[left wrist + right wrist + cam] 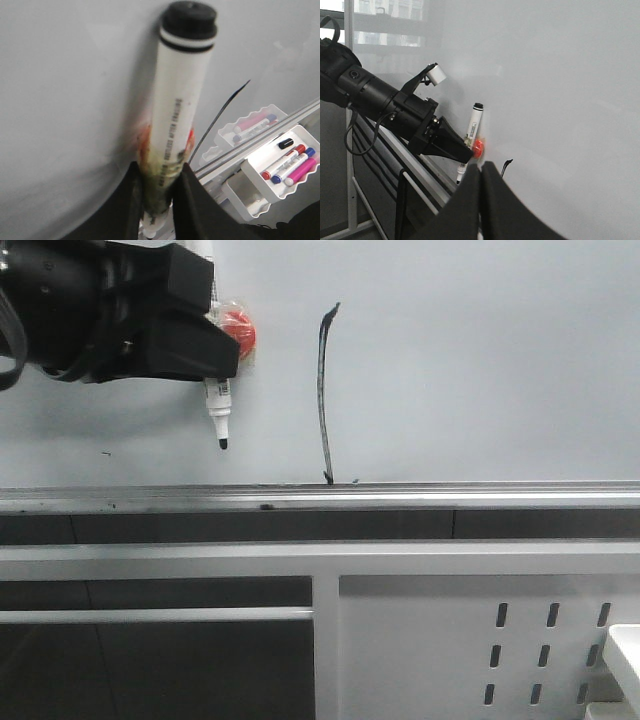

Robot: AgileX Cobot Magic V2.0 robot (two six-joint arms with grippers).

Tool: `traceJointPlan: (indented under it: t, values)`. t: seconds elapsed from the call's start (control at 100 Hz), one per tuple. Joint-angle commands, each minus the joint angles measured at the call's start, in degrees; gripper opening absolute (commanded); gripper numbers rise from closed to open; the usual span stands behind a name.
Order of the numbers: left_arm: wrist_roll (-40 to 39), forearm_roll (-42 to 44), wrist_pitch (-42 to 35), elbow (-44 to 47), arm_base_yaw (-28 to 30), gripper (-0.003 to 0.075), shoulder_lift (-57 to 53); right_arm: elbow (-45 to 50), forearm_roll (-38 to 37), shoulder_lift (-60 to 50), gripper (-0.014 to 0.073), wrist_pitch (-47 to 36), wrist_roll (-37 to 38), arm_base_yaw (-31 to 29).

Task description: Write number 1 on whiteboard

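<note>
Kid: Number 1 [323, 395] stands tall on the whiteboard [480, 360], right of the marker pen [217, 410].

Friend: Left gripper [205, 340] squeezes that pen, tip down. Right gripper [481, 172] looks pinched closed, holding nothing.

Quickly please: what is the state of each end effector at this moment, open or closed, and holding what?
Left end effector: closed on the marker, tip off the whiteboard.
Right end effector: closed, holding nothing.
</note>
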Motion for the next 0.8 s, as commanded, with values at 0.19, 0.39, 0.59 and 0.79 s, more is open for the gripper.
traceJointPlan:
  t: [0.19, 0.39, 0.59, 0.79]
  values:
    - [6.1, -10.6, -5.2, -2.5, 0.6, -0.002, -1.2, -1.4, 0.8, 1.1, -0.0059, -4.5, -0.1, -0.4]
    - [6.1, -11.4, -6.4, -2.5, 0.6, -0.002, -1.2, -1.4, 1.8, 2.0, -0.0059, -4.6, -0.1, -0.4]
    - [6.1, -11.6, -8.4, -2.5, 0.6, -0.002, -1.2, -1.4, 2.1, 2.4, -0.0059, -4.6, -0.1, -0.4]
    - [6.1, -13.7, -7.9, -2.5, 0.6, -0.0019, -1.2, -1.4, 2.1, 2.4, -0.0059, -4.6, -0.1, -0.4]
